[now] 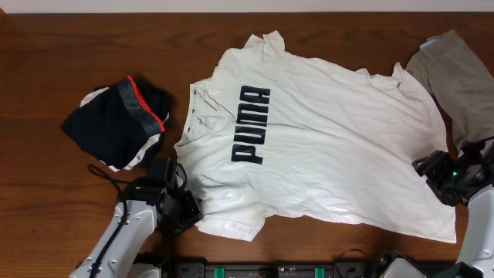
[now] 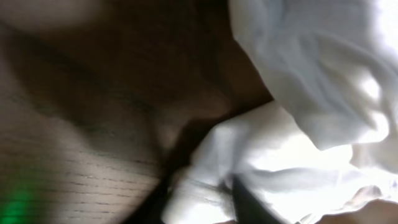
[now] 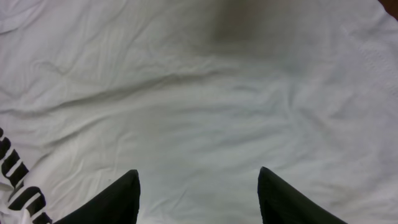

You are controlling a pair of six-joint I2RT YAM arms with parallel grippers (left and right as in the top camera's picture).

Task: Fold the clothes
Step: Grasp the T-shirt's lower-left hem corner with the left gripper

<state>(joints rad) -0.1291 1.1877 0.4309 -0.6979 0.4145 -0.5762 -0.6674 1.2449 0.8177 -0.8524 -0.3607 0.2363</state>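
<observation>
Spread flat across the desk (image 1: 46, 201), white T-shirt (image 1: 332, 147): long axis left to right, collar pointing left, hem right. Left end effector (image 2: 202, 199) pinching the near sleeve's fabric; right end effector (image 3: 199, 193) partly open over the hem end.

**T-shirt** (image 1: 324, 147): large, white, short-sleeved, with dark block lettering "PUMA" (image 1: 252, 125) on the chest. Spread face up, mostly flat and lightly wrinkled, from centre to right. Collar points left, hem right. The near sleeve is bunched at its edge.

**Black garment** (image 1: 116, 120): grey waistband edged in red, with some white showing at its borders. A crumpled heap at left, just beside the collar and apart from it.

**Khaki-grey garment** (image 1: 459, 77): rumpled, at far right, partly out of view, just beside the far hem corner.
</observation>
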